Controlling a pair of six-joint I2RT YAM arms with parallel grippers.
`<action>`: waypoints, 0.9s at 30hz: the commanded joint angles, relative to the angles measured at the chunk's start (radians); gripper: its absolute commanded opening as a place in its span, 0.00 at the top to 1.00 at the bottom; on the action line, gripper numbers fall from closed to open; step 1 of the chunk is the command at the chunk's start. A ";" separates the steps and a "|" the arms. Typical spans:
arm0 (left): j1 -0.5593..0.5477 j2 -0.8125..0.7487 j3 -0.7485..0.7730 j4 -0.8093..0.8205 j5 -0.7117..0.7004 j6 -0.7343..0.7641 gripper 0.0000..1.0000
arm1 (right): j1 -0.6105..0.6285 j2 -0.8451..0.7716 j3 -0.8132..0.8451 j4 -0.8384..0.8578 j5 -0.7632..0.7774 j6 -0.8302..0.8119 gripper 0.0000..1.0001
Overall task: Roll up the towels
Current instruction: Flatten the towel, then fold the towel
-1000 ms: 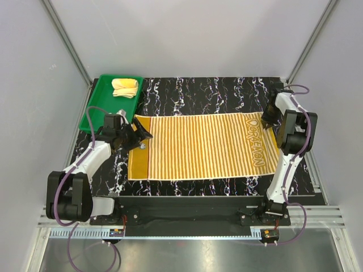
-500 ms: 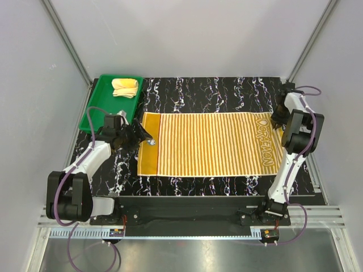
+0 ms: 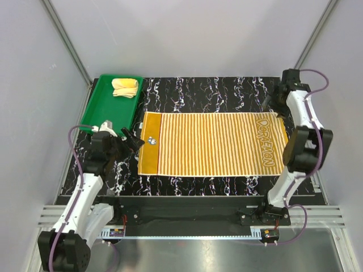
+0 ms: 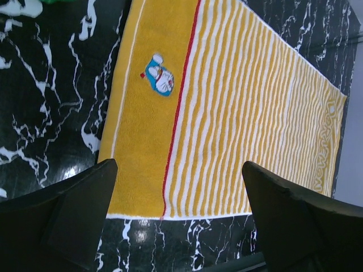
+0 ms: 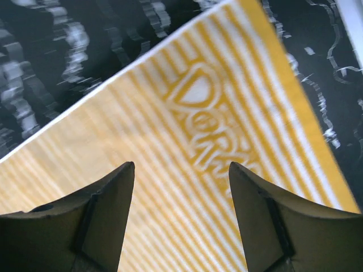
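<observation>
The striped towel (image 3: pixel 212 144) lies spread flat on the black marble table (image 3: pixel 198 93), with an orange band and a small cartoon figure (image 4: pixel 159 73) at its left end and lettering (image 5: pixel 210 119) at its right end. The pale yellow towel (image 3: pixel 125 86) sits bunched in the green tray (image 3: pixel 101 107). My left gripper (image 3: pixel 133 140) hovers open just off the striped towel's left edge, and its wrist view looks down on the striped towel (image 4: pixel 227 113) between the left gripper's (image 4: pixel 178 165) spread jaws. My right gripper (image 3: pixel 273 105) is open above the far right corner; nothing sits in the right gripper (image 5: pixel 181 166).
The green tray stands at the far left corner of the table. Grey walls and metal frame posts close in the sides and back. Bare marble (image 3: pixel 215 90) runs beyond the striped towel, with a narrow strip (image 3: pixel 204 184) in front of it.
The right gripper opened, let go of the towel's far right corner and rose toward the back. The left arm drew back off the left edge. The towel slid right and now lies flat.
</observation>
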 commanded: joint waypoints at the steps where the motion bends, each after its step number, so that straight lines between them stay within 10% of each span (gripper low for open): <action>1: 0.004 -0.015 -0.034 -0.074 0.023 -0.065 0.01 | 0.053 -0.234 -0.108 0.039 -0.075 0.068 0.25; 11: -0.071 -0.154 -0.179 -0.167 -0.075 -0.220 0.05 | 0.107 -0.576 -0.435 0.073 -0.175 0.150 0.25; 27: -0.147 0.017 -0.308 0.003 -0.151 -0.272 0.22 | 0.107 -0.619 -0.450 0.031 -0.097 0.139 0.25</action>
